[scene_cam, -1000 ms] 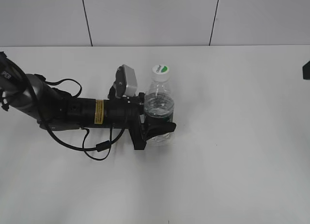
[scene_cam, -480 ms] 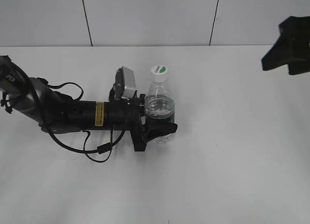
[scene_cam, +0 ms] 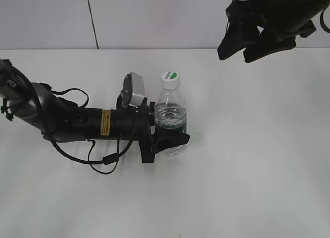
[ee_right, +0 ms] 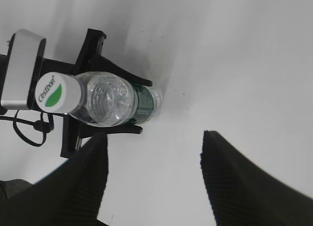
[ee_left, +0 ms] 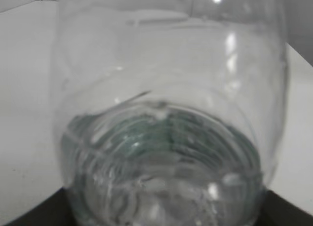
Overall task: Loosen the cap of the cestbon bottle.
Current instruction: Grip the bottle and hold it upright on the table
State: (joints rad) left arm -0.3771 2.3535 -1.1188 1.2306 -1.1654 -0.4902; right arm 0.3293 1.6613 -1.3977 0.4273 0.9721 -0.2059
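Now reaching into the upper right of the exterior view, well above and beyond the cestbon bottle (scene_cam: 170,119), where half a second ago showing only at the frame's edge: right tool (scene_cam: 234,39), with dark fingers (scene_cam: 230,36) spread wide and gripping nothing. Staying put meanwhile, clamped at the bottle's lower body: left tool (scene_cam: 172,132).

Nearest in the exterior view, lying low along the white surface (scene_cam: 247,160): left arm, cable looping beside it, wrist camera sitting just left of the bottle. Standing upright between the left tool's two black fingers (scene_cam: 172,139), held at the dark green label band: clear ribbed bottle, partly filled with water. Sitting on the neck above the left tool, white with a green patch: cap (scene_cam: 170,76), touched by nothing.

Filling the left wrist view, pressed right against the lens: bottle body (ee_left: 166,138).

Looking down from the right wrist view, up and to the left of the right tool (ee_right: 154,157): bottle (ee_right: 117,101) and cap (ee_right: 53,93), well apart from both dark fingers (ee_right: 234,172).
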